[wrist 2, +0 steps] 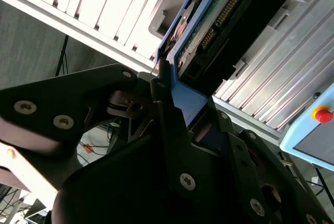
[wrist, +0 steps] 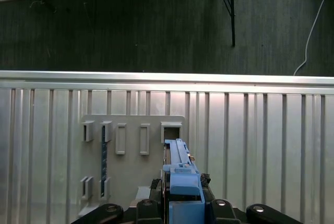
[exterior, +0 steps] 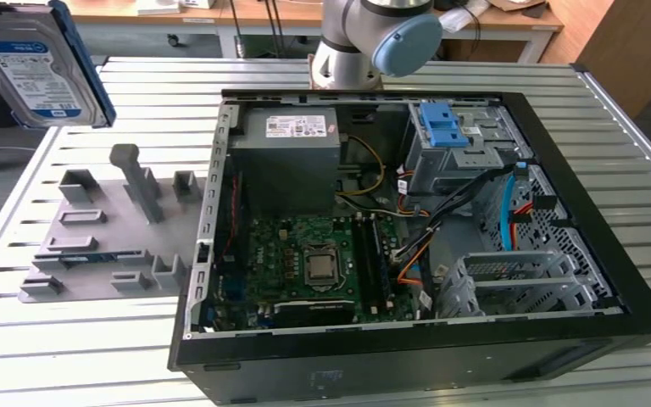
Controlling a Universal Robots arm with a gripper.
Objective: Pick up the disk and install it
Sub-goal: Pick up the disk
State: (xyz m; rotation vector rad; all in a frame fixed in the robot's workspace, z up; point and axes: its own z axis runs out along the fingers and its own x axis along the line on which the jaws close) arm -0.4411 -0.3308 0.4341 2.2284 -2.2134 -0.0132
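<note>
The disk (exterior: 43, 68), a silver drive with a white-and-blue label in a blue bracket, hangs in the air at the exterior view's upper left, above the table's corner. In the second wrist view the disk (wrist 2: 224, 20) shows its circuit-board side, and my gripper (wrist 2: 175, 104) is shut on the blue bracket's end. The first wrist view looks along the disk (wrist: 180, 164) edge-on, with the gripper (wrist: 182, 205) clamped at its near end above the grey fixture plate (wrist: 130, 156).
An open computer case (exterior: 416, 356) lies on the slatted metal table (exterior: 77, 356). Inside are a grey drive cage with a blue latch (exterior: 450, 136), a power supply (exterior: 286, 157) and a metal cage (exterior: 518, 284). The fixture plate (exterior: 111, 229) lies beside the case.
</note>
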